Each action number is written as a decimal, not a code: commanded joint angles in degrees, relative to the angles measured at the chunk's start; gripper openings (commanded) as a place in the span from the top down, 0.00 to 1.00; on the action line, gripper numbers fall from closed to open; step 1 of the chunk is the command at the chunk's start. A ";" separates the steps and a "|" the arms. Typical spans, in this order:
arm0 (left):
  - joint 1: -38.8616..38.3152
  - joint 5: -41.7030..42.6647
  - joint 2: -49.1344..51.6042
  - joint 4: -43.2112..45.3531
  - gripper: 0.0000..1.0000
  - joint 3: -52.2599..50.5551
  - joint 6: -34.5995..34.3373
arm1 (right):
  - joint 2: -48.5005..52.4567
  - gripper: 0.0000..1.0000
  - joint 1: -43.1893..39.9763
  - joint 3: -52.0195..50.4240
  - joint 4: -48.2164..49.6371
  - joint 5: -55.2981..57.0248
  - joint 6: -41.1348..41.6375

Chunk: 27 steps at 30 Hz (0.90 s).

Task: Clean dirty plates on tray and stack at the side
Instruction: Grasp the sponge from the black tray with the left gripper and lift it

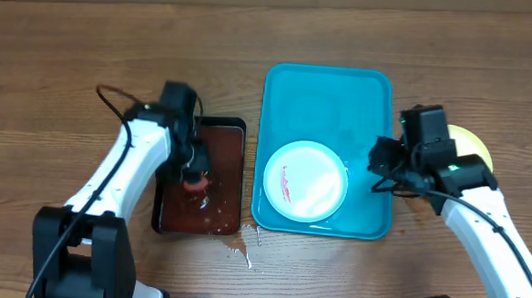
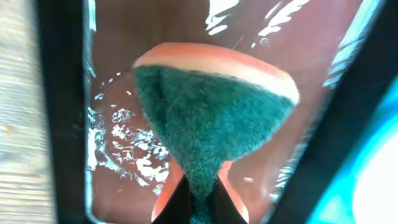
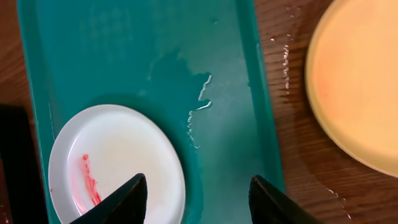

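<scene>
At the near end of the turquoise tray point(image 1: 328, 88): white plate point(image 1: 305, 180), red-streaked, flat, pretty close to the front rim. Just right of it, right gripper point(image 3: 198, 186) above the tray floor, fingers half open, holding nothing. Left, over the black tray point(image 1: 222, 147), left gripper point(image 2: 199, 199) pinched on a sponge point(image 2: 211, 118). Beyond the right rim, yellow plate point(image 3: 360, 81) on the tabletop point(image 1: 70, 66). Farther back, open wet tray floor.

The wood-grain table point(image 1: 61, 65) carries three items. The turquoise tray point(image 1: 329, 72) lies right of centre, its long sides running from far edge to near edge. The black tray point(image 1: 242, 126) lies just beside its left side. A yellow plate point(image 1: 474, 142) lies on bare wood to its right. A wet patch point(image 1: 239, 248) marks the wood at the black tray's near right corner.
</scene>
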 commanded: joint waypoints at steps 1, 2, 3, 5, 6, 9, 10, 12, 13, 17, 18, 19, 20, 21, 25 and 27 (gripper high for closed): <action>-0.13 -1.07 -0.59 -3.78 0.96 8.15 2.60 | 0.33 0.46 -1.77 0.24 -0.39 -4.50 -2.40; -0.13 -1.16 -0.59 -4.55 0.96 9.11 2.89 | 0.50 0.46 -1.77 -0.09 -0.52 -4.70 -3.08; -0.13 -1.51 -0.59 -5.31 0.96 9.97 2.86 | 0.74 0.46 -1.73 -0.46 -0.57 -4.76 -3.45; -0.13 -2.16 -0.59 -5.92 0.96 10.75 2.89 | 1.62 0.46 -1.60 -1.16 -0.63 -5.73 -3.93; -0.13 -2.32 -0.59 -5.95 0.96 10.80 2.89 | 2.19 0.46 -1.60 -1.46 -0.59 -6.14 -3.93; -0.13 -2.34 -0.57 -6.12 0.96 10.80 2.89 | 3.56 0.46 -1.60 -2.19 0.07 -6.14 -3.91; -0.13 -2.34 -0.59 -6.32 0.96 10.80 2.89 | 4.52 0.46 -1.60 -2.62 1.22 -7.02 -3.96; -0.13 -2.34 -0.59 -6.54 0.96 10.80 2.91 | 5.57 0.46 -1.60 -2.73 2.45 -9.57 -5.95; -0.13 -2.34 -0.59 -6.56 0.96 10.80 2.91 | 6.14 0.46 -1.60 -2.78 3.08 -11.56 -7.85; -0.13 -2.34 -0.57 -6.56 0.96 10.80 2.89 | 7.91 0.47 -1.55 -2.89 4.00 -15.21 -10.34; -0.13 -2.34 -0.57 -6.56 0.96 10.80 2.91 | 8.22 0.48 -1.55 -2.93 4.00 -14.69 -10.34; -0.13 -2.34 -0.59 -6.56 0.96 10.80 2.91 | 8.44 0.48 -1.55 -2.95 4.00 -14.03 -10.14; -0.13 -2.34 -0.59 -6.56 0.96 10.80 2.89 | 8.70 0.48 -1.55 -2.95 4.00 -13.09 -9.88; -0.13 -2.34 -0.57 -6.56 0.96 10.80 2.89 | 8.92 0.48 -1.55 -2.95 4.02 -12.44 -9.90; -0.13 -2.32 -0.59 -6.75 0.96 10.80 2.89 | 10.67 0.48 -1.51 -2.95 4.09 -11.85 -9.92; -0.13 -2.32 -0.59 -6.86 0.96 10.80 2.89 | 11.93 0.48 -0.98 -3.17 4.37 -11.87 -9.90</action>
